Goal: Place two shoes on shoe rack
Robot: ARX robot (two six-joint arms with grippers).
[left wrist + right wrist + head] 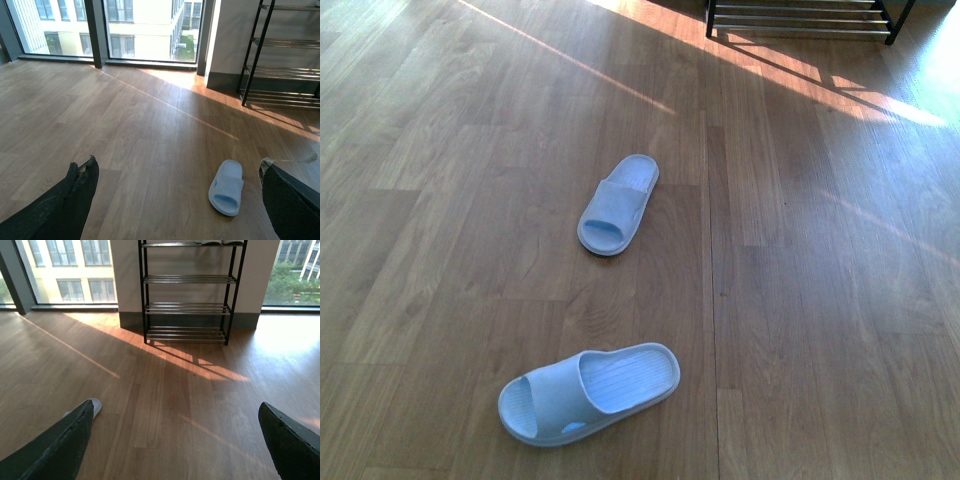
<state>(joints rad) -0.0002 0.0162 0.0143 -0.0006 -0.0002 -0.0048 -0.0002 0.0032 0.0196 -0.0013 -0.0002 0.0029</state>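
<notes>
The two shoes are pale blue open-toe slides lying apart on the wood floor. One slide (618, 205) lies mid-floor and a second slide (590, 392) lies nearer me, turned sideways. The shoe rack (800, 18), black uprights with chrome rods, stands at the far right by the wall. My left gripper (178, 162) is open above the floor, with one slide (226, 187) just inside its right finger. My right gripper (176, 407) is open over bare floor and faces the shoe rack (187, 290); a slide's tip (95, 405) peeks past its left finger. Neither arm shows in the front view.
Floor-to-ceiling windows (145, 30) run along the far wall left of the rack (285, 75). Sunlit stripes (210, 367) cross the floor in front of the rack. Something pale lies on the rack's top shelf (222, 242).
</notes>
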